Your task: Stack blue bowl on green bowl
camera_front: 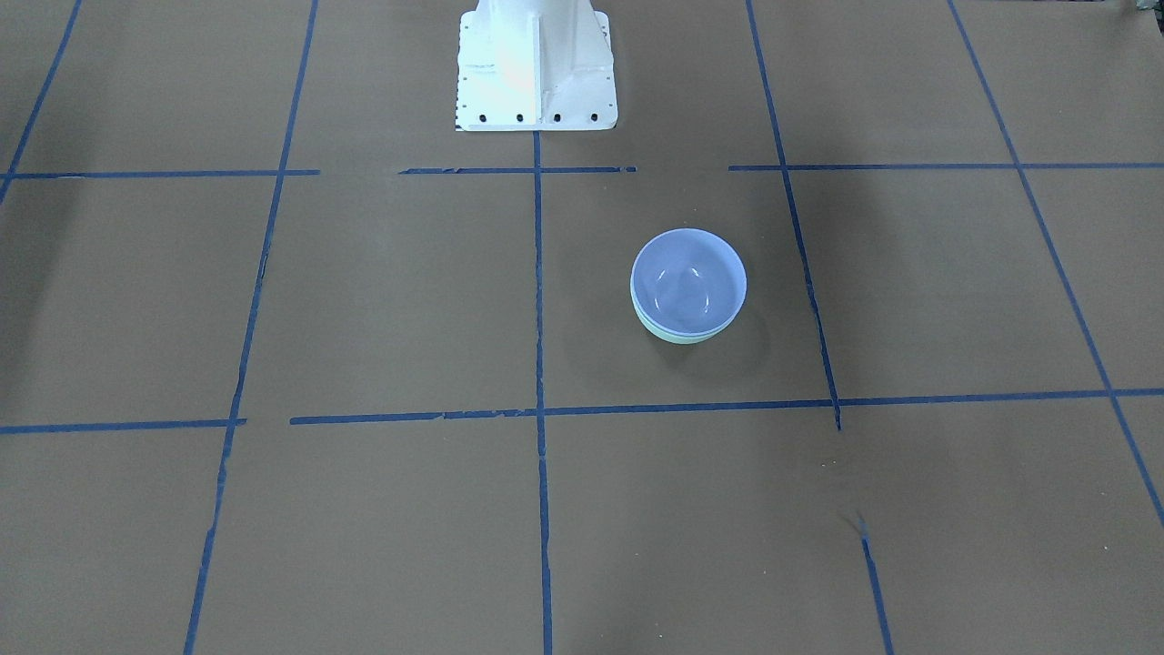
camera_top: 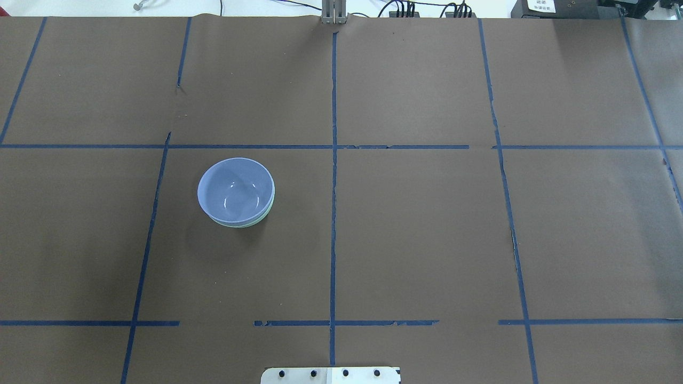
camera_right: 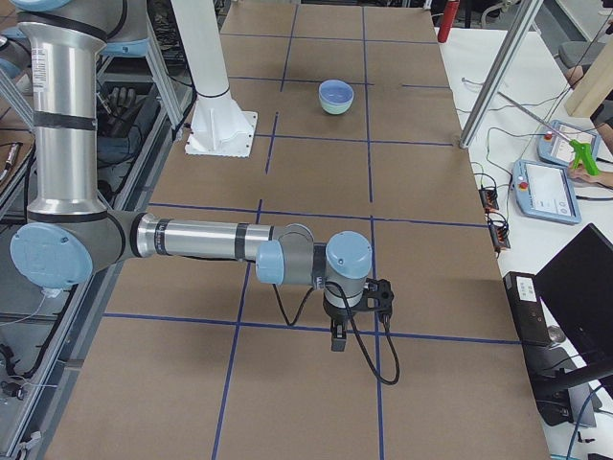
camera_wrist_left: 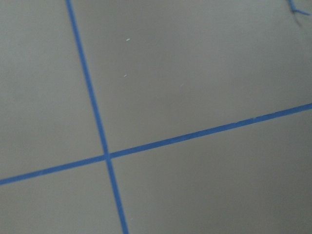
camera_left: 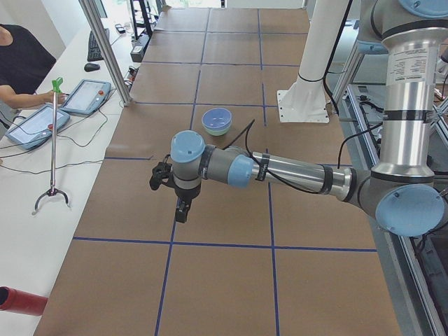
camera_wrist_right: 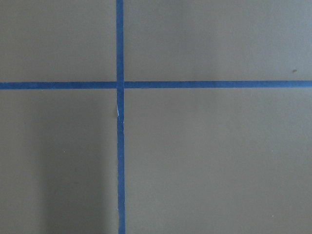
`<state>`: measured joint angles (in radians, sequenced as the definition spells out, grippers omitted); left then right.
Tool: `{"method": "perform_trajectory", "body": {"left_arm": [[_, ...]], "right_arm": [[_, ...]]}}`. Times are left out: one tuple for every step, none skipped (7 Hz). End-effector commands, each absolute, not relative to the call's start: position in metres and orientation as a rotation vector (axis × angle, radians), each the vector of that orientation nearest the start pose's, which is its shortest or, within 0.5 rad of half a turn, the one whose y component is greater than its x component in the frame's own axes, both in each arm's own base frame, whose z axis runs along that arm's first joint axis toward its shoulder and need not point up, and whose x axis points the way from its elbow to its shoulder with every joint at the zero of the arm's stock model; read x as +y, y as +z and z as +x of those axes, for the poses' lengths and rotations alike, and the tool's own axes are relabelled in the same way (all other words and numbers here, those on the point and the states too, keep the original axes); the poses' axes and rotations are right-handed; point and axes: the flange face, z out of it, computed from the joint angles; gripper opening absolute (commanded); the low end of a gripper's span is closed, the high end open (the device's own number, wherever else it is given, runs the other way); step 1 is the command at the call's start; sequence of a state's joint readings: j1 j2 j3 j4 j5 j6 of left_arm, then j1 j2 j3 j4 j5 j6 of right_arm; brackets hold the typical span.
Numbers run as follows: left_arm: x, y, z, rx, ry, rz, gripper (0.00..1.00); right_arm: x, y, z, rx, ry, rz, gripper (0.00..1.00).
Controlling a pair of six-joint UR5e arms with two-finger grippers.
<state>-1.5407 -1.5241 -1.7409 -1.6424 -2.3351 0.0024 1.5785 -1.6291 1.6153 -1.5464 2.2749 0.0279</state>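
The blue bowl (camera_front: 688,282) sits nested inside the green bowl (camera_front: 684,337), of which only a thin mint rim shows below it. The pair stands on the brown table, left of centre in the overhead view, blue bowl (camera_top: 235,189) in green bowl (camera_top: 252,223). My left gripper (camera_left: 180,210) shows only in the exterior left view, hanging above the table well away from the bowls (camera_left: 216,119). My right gripper (camera_right: 337,340) shows only in the exterior right view, far from the bowls (camera_right: 336,92). I cannot tell whether either is open or shut. Both wrist views show only bare table and blue tape.
The white robot pedestal (camera_front: 536,64) stands at the table's robot-side edge. Blue tape lines (camera_top: 333,213) grid the brown table. Beside the table are tablets (camera_left: 84,94), a grabber stick (camera_left: 53,140), an aluminium post (camera_left: 105,49) and a seated operator (camera_left: 21,59).
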Motion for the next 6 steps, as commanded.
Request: {"method": "perform_trajectory", "body": {"left_arm": [[-0.453, 0.634, -0.063, 0.806, 0.061, 0.100, 1.00], [-0.452, 0.634, -0.063, 0.808, 0.057, 0.098, 1.00], [-0.443, 0.644, -0.063, 0.806, 0.049, 0.076, 1.00], [-0.442, 0.646, -0.063, 0.804, 0.047, 0.071, 1.00], [-0.441, 0.648, -0.063, 0.803, 0.046, 0.068, 1.00], [-0.442, 0.653, -0.063, 0.803, 0.042, 0.058, 1.00]], "right_arm": [[-0.467, 0.667, 0.072, -0.704, 0.031, 0.002, 1.00], [-0.467, 0.667, 0.072, -0.704, 0.031, 0.002, 1.00], [-0.467, 0.667, 0.072, -0.704, 0.031, 0.002, 1.00], [-0.467, 0.667, 0.072, -0.704, 0.030, 0.003, 1.00], [-0.467, 0.667, 0.072, -0.704, 0.030, 0.003, 1.00], [-0.467, 0.667, 0.072, -0.704, 0.031, 0.002, 1.00]]}}
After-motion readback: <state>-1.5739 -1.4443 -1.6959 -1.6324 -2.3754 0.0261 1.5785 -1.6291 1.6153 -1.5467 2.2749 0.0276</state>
